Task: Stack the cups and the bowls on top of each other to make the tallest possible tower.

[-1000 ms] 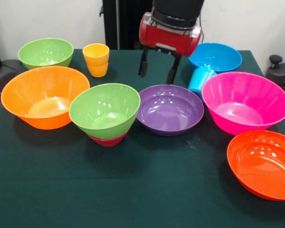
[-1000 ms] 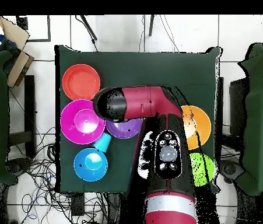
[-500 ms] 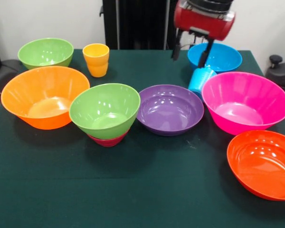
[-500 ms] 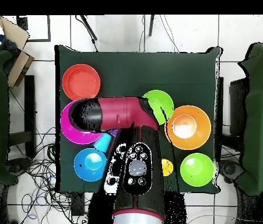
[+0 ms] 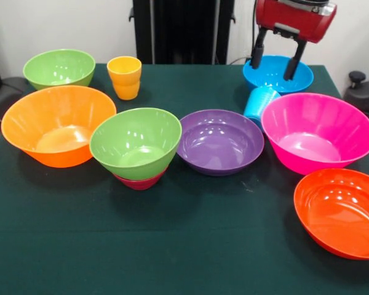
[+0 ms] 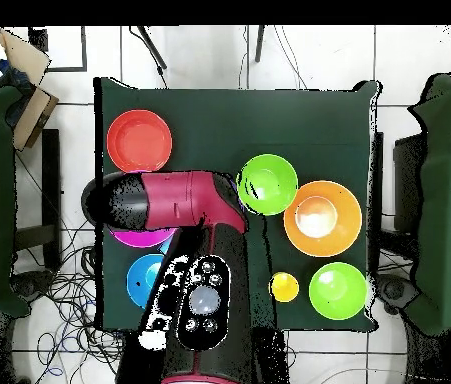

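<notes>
The gripper hangs released and empty high up near the pink bowl, well clear of the rims. On the surface, 1 green bowl sits nested in the small crimson bowl, likely a tower base. The yellow-orange cup stands apart behind; the light blue cup leans beside the pink bowl.

The pincer has two slim black fingers under a glossy red housing with a silvery plate. From overhead, the arm shows red casing, black joints and a button cluster.
</notes>
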Robot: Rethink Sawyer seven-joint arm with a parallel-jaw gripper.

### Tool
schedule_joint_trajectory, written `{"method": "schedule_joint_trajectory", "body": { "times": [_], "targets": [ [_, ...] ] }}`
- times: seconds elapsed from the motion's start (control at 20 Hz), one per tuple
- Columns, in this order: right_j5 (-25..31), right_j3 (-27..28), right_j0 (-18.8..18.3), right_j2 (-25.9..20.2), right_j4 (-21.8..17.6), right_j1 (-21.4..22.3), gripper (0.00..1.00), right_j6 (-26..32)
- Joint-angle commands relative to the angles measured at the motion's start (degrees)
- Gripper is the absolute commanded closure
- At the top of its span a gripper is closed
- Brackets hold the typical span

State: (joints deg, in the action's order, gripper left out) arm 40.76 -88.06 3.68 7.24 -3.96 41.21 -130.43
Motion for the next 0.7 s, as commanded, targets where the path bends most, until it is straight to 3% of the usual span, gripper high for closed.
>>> {"method": "schedule_joint_trajectory", "body": {
  "times": [0.05,0.3,0.4,0.55,0.7],
  "targets": [
    [-4.64,-0.84,-2.41,-1.13,0.68,-1.34,0.0,-6.81],
    [-7.64,-0.58,-3.7,-1.17,1.43,-3.19,0.0,-7.69],
    [-7.77,-1.44,-4.45,-1.63,2.5,-1.9,0.0,-7.6],
    [-3.1,-1.53,-4.6,-0.54,3.97,1.77,0.0,-7.7],
    [-5.19,-4.21,-4.18,0.39,6.18,1.96,0.0,-11.12]
  ]
}}
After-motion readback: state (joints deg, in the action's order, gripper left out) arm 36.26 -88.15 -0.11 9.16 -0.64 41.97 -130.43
